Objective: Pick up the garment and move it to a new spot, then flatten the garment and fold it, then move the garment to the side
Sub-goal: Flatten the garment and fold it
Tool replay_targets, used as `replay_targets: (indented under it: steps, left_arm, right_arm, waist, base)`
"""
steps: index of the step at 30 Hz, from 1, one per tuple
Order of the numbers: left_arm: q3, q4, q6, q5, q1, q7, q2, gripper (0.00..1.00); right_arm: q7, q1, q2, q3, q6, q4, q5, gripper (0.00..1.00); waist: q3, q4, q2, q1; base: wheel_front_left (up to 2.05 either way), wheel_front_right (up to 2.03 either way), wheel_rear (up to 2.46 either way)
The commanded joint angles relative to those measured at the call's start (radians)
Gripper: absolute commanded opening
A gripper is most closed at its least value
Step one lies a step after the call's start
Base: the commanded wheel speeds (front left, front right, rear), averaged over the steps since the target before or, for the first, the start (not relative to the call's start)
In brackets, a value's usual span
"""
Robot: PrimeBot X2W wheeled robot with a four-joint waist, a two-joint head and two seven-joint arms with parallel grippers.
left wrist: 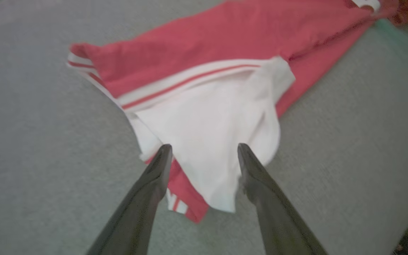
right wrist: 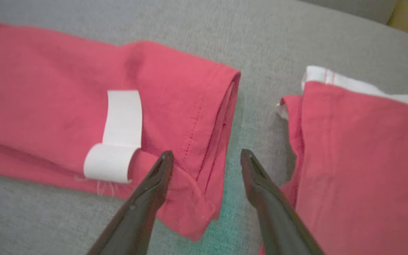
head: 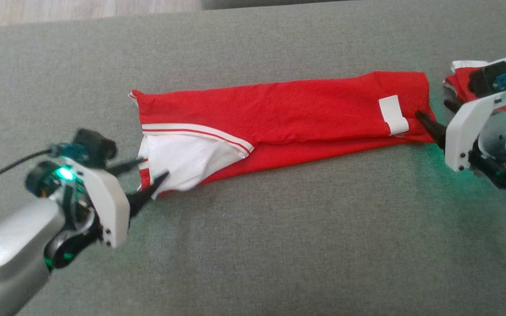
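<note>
- Nearest me, the bare grey fabric surface leaves wide room to slide or fold toward myself.
- My left gripper has its fingers spread and grips nothing. They straddle the white lining end of the garment.
- The red garment lies in a long, flat strip across the middle, probably drawn out from both ends ready for folding.
- My right gripper, likewise spread and empty, sits at the hemmed end near a white label.
- Just past that hem, another folded red piece crowds the right side.
- Farther back, more bare surface runs to its rear edge.
</note>
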Motion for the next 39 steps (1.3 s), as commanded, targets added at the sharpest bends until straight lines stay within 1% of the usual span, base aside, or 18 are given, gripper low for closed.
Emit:
replay_targets:
  steps: [1, 4, 6, 8, 10, 12, 15, 17, 20, 22, 25, 26, 29, 31, 34, 39]
  left_arm:
    - [0.075, 0.0, 0.029, 0.034, -0.054, -0.047, 0.036, 1.0]
    - [0.119, 0.038, 0.099, 0.104, -0.082, -0.178, 0.01, 1.0]
    - [0.155, 0.06, 0.148, 0.13, -0.086, -0.282, -0.018, 1.0]
    - [0.18, 0.076, 0.186, 0.154, -0.079, -0.377, -0.041, 1.0]
    - [0.214, 0.09, 0.222, 0.16, -0.061, -0.476, -0.064, 1.0]
    - [0.256, 0.1, 0.257, 0.155, -0.034, -0.554, -0.086, 1.0]
    - [0.342, 0.09, 0.299, 0.159, 0.023, -0.592, -0.12, 1.0]
    - [0.438, 0.044, 0.323, 0.205, 0.074, -0.594, -0.154, 1.0]
    - [0.568, -0.02, 0.338, 0.301, 0.194, -0.595, -0.21, 1.0]
    - [0.642, -0.047, 0.339, 0.366, 0.272, -0.595, -0.248, 1.0]
    - [0.723, -0.071, 0.321, 0.452, 0.38, -0.595, -0.311, 1.0]
    - [0.723, -0.071, 0.321, 0.452, 0.38, -0.595, -0.311, 1.0]
    - [0.795, -0.078, 0.296, 0.514, 0.471, -0.595, -0.382, 1.0]
    - [0.831, -0.077, 0.277, 0.564, 0.518, -0.595, -0.425, 1.0]
    - [0.881, -0.071, 0.241, 0.618, 0.571, -0.595, -0.492, 1.0]
    - [0.944, -0.051, 0.168, 0.7, 0.585, -0.595, -0.568, 1.0]
  right_arm:
    - [-0.043, -0.024, -0.003, -0.021, -0.001, -0.004, 0.006, 1.0]
    - [-0.137, -0.045, 0.033, -0.078, -0.001, 0.013, 0.035, 1.0]
    - [-0.222, -0.06, 0.055, -0.104, -0.001, 0.014, 0.035, 1.0]
    - [-0.314, -0.066, 0.081, -0.132, -0.001, 0.015, 0.034, 1.0]
    - [-0.403, -0.062, 0.105, -0.148, -0.001, 0.013, 0.02, 1.0]
    - [-0.46, -0.053, 0.132, -0.177, -0.001, 0.015, 0.006, 1.0]
    - [-0.487, -0.023, 0.171, -0.255, -0.001, 0.007, -0.03, 1.0]
    - [-0.488, 0.013, 0.191, -0.376, -0.001, -0.037, -0.095, 1.0]
    - [-0.488, 0.145, 0.253, -0.575, -0.001, -0.137, -0.234, 1.0]
    - [-0.489, 0.253, 0.309, -0.692, -0.001, -0.207, -0.33, 1.0]
    - [-0.489, 0.401, 0.398, -0.831, -0.001, -0.311, -0.466, 1.0]
    - [-0.489, 0.401, 0.398, -0.831, -0.001, -0.311, -0.466, 1.0]
    - [-0.489, 0.514, 0.465, -0.91, -0.001, -0.382, -0.565, 1.0]
    - [-0.489, 0.567, 0.487, -0.933, -0.001, -0.409, -0.611, 1.0]
    - [-0.489, 0.611, 0.504, -0.932, -0.001, -0.427, -0.653, 1.0]
    - [-0.489, 0.621, 0.51, -0.935, -0.001, -0.435, -0.72, 1.0]
  waist:
    - [-0.011, -0.003, -0.0001, -0.0001]
    - [-0.032, -0.006, -0.0001, -0.0001]
    - [-0.051, -0.01, -0.0001, -0.0001]
    - [-0.071, -0.013, -0.0001, -0.0001]
    - [-0.093, -0.015, -0.0001, -0.0001]
    - [-0.115, -0.02, -0.0001, -0.0001]
    - [-0.142, -0.025, -0.0001, -0.0001]
    - [-0.156, -0.027, -0.0001, -0.0001]
    - [-0.171, -0.029, -0.0001, -0.0001]
    - [-0.179, -0.031, -0.0001, -0.0001]
    - [-0.184, -0.035, -0.0001, -0.0001]
    - [-0.184, -0.035, -0.0001, -0.0001]
    - [-0.186, -0.039, -0.0001, -0.0001]
    - [-0.184, -0.041, -0.0001, -0.0001]
    - [-0.173, -0.043, -0.0001, -0.0001]
    - [-0.146, -0.029, -0.0001, -0.0001]
  base:
    - [0.0, 0.0, 0.0]
    - [0.0, 0.0, 0.0]
    - [0.0, 0.0, 0.0]
    - [0.0, 0.0, 0.0]
    - [0.0, 0.0, 0.0]
    - [0.0, 0.0, 0.0]
    - [0.0, 0.0, 0.0]
    - [0.0, 0.0, 0.0]
    - [0.0, 0.0, 0.0]
    - [0.0, 0.0, 0.0]
    - [0.0, 0.0, 0.0]
    - [0.0, 0.0, 0.0]
    - [0.0, 0.0, 0.0]
    - [0.0, 0.0, 0.0]
    - [0.0, 0.0, 0.0]
    - [0.0, 0.0, 0.0]
